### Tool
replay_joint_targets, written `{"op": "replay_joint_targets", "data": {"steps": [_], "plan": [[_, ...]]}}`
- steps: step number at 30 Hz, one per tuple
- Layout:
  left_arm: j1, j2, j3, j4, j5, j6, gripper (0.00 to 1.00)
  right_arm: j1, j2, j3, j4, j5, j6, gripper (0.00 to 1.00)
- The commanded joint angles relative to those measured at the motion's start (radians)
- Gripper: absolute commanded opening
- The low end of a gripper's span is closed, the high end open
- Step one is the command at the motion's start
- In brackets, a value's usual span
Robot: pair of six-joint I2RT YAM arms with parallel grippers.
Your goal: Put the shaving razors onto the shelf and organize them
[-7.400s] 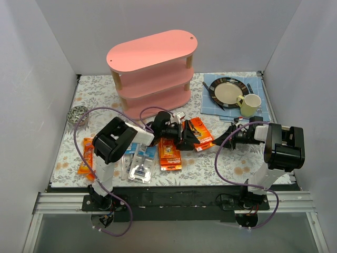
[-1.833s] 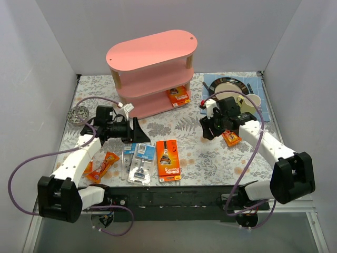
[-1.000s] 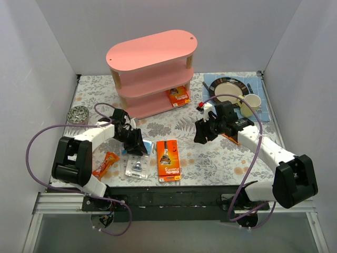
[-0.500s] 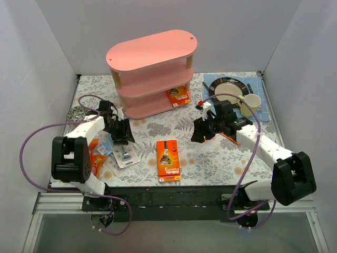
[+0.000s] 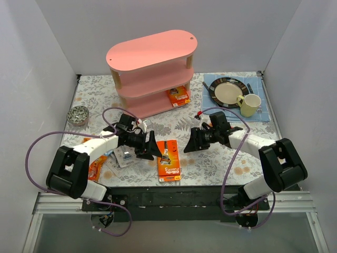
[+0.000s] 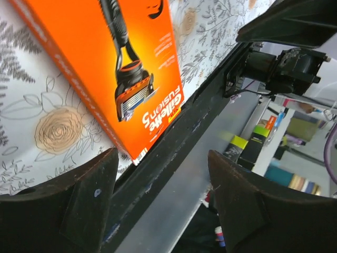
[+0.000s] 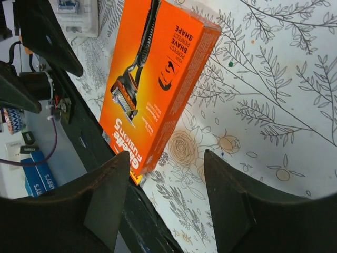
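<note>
At the near middle of the surface [image 5: 210, 163]: a flat orange rectangular razor card [image 5: 168, 161] lies face up, its long side running toward the near edge.
Left tool [image 5: 151, 151]: low, just beside the card's left edge. In the left wrist view its dark fingers [image 6: 79, 205] stand wide apart with nothing between them, and the card's printed razor lies ahead.
Right tool [image 5: 190, 145]: low, near the card's far right corner. In the right wrist view its fingers [image 7: 102, 200] are spread wide and hold nothing, and the card lies ahead of them.
Clear blister razor pack [image 5: 125, 156]: flat on the surface, left of the card, partly under the left arm.
Orange crinkly bag [image 5: 96, 169]: further left, partly hidden by that arm.
Pink three-tier shelf with wooden posts [image 5: 152, 58]: stands at the far side. A smaller orange razor card [image 5: 178, 96] lies on the right end of its bottom board.
Right far corner: a dark-rimmed plate [image 5: 229, 90] and a pale yellow mug [image 5: 249, 104] rest on a blue cloth [image 5: 261, 114].
Left edge: a round metal tin [image 5: 78, 114].
</note>
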Motion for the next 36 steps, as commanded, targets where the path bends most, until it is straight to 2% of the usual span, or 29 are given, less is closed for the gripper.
{"op": "replay_joint_targets", "data": {"steps": [1,4,7,9,13,17,18,19,21,22,24,25,27,30,33,34,36], "plan": [[-0.007,-0.035,-0.063,0.038,-0.027,-0.155,0.68,0.054,0.017,0.0,0.093,0.04,0.117,0.66],[-0.021,-0.059,-0.161,0.137,-0.018,-0.253,0.68,0.098,0.051,0.005,0.089,0.112,0.144,0.66],[-0.056,-0.032,-0.197,0.294,-0.052,-0.335,0.67,0.123,0.094,0.013,0.072,0.157,0.172,0.63],[-0.072,0.031,-0.167,0.314,-0.122,-0.347,0.65,0.128,0.126,0.02,0.005,0.195,0.199,0.59],[-0.102,0.106,-0.079,0.347,-0.221,-0.307,0.6,0.131,0.172,0.057,0.0,0.248,0.204,0.57],[-0.105,0.194,-0.018,0.332,-0.279,-0.332,0.44,0.135,0.241,0.14,0.027,0.234,0.221,0.53],[-0.105,0.206,-0.012,0.347,-0.278,-0.35,0.41,0.135,0.258,0.157,0.027,0.232,0.218,0.51],[-0.105,0.224,-0.002,0.355,-0.276,-0.361,0.4,0.132,0.273,0.178,0.024,0.234,0.213,0.42],[-0.105,0.246,0.034,0.372,-0.282,-0.367,0.37,0.128,0.325,0.238,0.009,0.245,0.207,0.33],[-0.105,0.266,0.053,0.374,-0.29,-0.364,0.36,0.115,0.342,0.255,-0.005,0.249,0.209,0.25],[-0.105,0.276,0.106,0.352,-0.313,-0.358,0.39,0.102,0.388,0.298,-0.017,0.26,0.212,0.22],[-0.105,0.278,0.128,0.329,-0.336,-0.343,0.44,0.083,0.402,0.307,-0.028,0.266,0.207,0.18],[-0.102,0.246,0.181,0.244,-0.363,-0.327,0.59,0.051,0.428,0.326,-0.037,0.271,0.203,0.13],[-0.099,0.16,0.168,0.17,-0.362,-0.327,0.65,0.001,0.433,0.318,-0.037,0.281,0.199,0.12],[-0.115,0.079,-0.014,0.238,-0.25,-0.447,0.68,-0.038,0.416,0.281,-0.037,0.289,0.207,0.11],[-0.127,0.059,-0.127,0.278,-0.232,-0.47,0.68,-0.044,0.408,0.261,-0.037,0.288,0.209,0.11],[-0.157,0.019,-0.212,0.424,-0.204,-0.52,0.68,-0.049,0.379,0.235,-0.034,0.285,0.216,0.11]]}}
